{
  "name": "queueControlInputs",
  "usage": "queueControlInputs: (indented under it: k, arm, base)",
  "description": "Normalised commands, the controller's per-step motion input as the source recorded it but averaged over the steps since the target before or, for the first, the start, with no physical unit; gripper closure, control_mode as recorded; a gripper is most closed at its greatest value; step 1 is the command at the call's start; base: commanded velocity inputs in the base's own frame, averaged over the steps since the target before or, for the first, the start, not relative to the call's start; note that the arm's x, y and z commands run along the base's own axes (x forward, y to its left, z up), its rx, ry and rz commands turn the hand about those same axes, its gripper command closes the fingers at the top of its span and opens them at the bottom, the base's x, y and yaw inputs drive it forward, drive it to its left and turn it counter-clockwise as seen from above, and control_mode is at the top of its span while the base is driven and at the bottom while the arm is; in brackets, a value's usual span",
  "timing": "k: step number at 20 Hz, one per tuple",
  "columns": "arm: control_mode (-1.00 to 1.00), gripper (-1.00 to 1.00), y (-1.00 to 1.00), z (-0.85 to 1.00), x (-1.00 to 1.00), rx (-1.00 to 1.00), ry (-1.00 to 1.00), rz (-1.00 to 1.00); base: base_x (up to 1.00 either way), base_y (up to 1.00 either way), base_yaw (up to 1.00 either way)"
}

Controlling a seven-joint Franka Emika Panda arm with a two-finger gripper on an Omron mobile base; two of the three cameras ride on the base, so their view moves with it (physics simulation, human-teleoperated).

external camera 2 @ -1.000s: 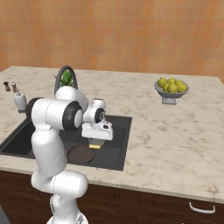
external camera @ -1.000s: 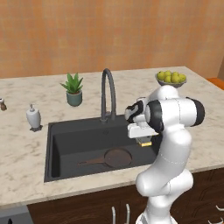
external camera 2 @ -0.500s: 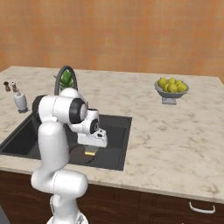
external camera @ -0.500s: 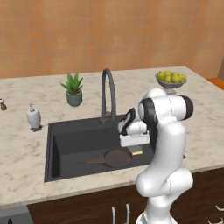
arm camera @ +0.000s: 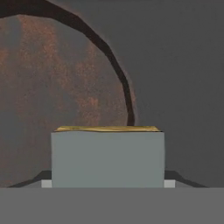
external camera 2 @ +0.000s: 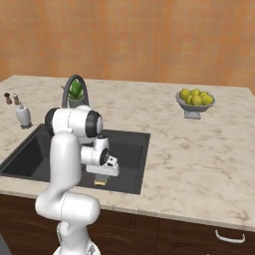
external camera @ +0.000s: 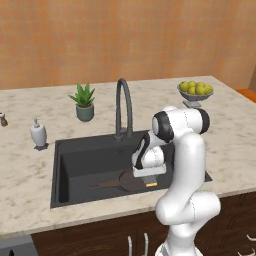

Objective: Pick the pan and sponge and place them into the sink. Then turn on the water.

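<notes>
Sponge point(arm camera: 107, 157) sits between the gripper's fingers, grey-blue scouring face toward the hand camera, a thin yellow edge along its top; the fingers stand fairly wide and clamp it on both sides. In the left base view the gripper point(external camera: 150, 179) hangs low inside the sink point(external camera: 80, 160), at its right end, with a yellow corner of the sponge point(external camera: 151, 184) showing just below the hand. Frying pan point(external camera: 131, 181) lies flat on the basin floor directly beside the gripper, its long thin handle point(external camera: 106, 184) pointing toward the left of the basin. Hand view shows the pan's brown inside point(arm camera: 61, 96) and dark rim close beneath the sponge; whether sponge and pan touch cannot be told. Gooseneck faucet point(external camera: 124, 107) stands behind the basin. On the marble counter point(external camera: 30, 170): a potted plant point(external camera: 84, 101), a soap dispenser point(external camera: 38, 134), and a bowl of lemons point(external camera: 195, 92) far right. Right base view shows the gripper point(external camera 2: 101, 177) low over the basin's near edge.
</notes>
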Motion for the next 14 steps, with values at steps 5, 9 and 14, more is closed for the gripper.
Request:
queueControlInputs:
  k: [5,9,14]
  arm:
    - [-1.00,1.00,0.09,-0.29,0.19,0.00,0.01,0.00]
    - [-1.00,-1.00,0.00,0.00,0.00,0.00,0.02,0.00]
    - [-1.00,-1.00,0.00,0.01,0.00,0.00,0.00,0.00]
  base:
    - [0.00,0.00,0.00]
    - [0.00,0.00,0.00]
    - [0.00,0.00,0.00]
